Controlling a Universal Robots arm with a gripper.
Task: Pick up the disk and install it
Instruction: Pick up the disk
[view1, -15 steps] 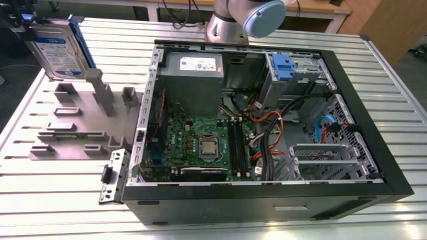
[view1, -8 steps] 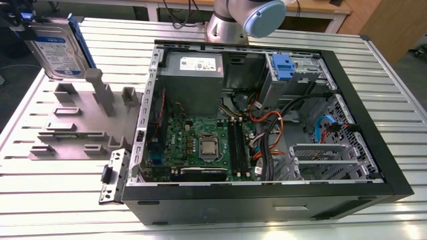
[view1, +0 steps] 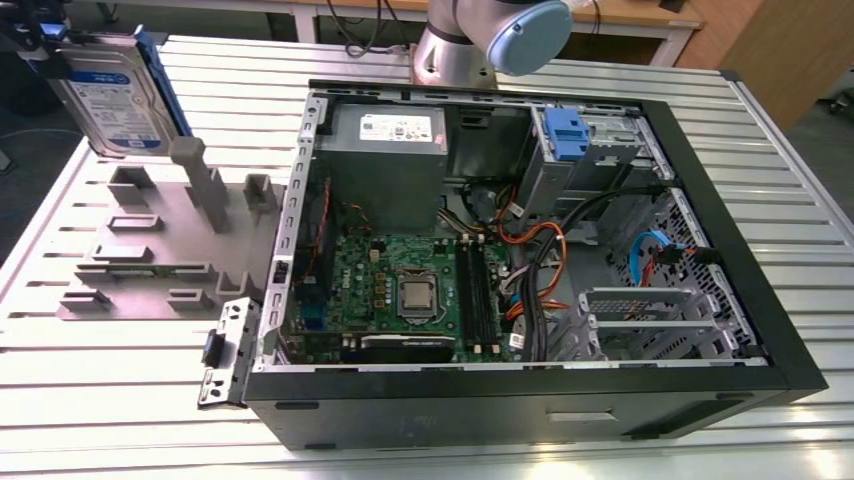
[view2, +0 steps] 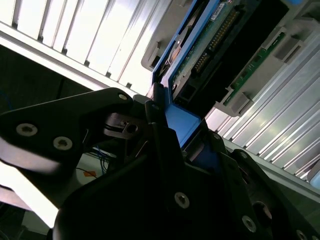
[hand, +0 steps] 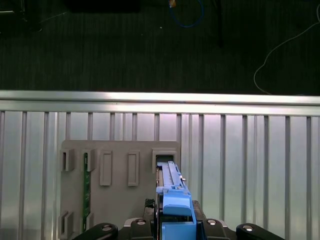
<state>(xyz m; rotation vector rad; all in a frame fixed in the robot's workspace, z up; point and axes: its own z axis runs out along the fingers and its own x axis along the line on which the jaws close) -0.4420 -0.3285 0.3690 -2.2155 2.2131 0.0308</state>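
We judge this to be the pick-up step. The black end effector (view2: 182, 122) is clamped on the blue plastic rail of the flat silver hard disk (view1: 114, 95) with its white-and-blue label. The disk stands upright near the far corner of the ribbed metal bench (view1: 120, 400), on the exterior view's left, over the grey slotted holder block (view1: 147, 250). In the first wrist view its far end meets a slot, and we cannot tell whether it is clear of it.

Installing it, we judge, calls for lifting free of the block's posts and crossing the wall of the open black computer case (view1: 747, 290) to the empty metal drive bay at the case's near right, well apart. Loose orange and black cables (view1: 534, 250) lie near that bay and could crowd the approach.
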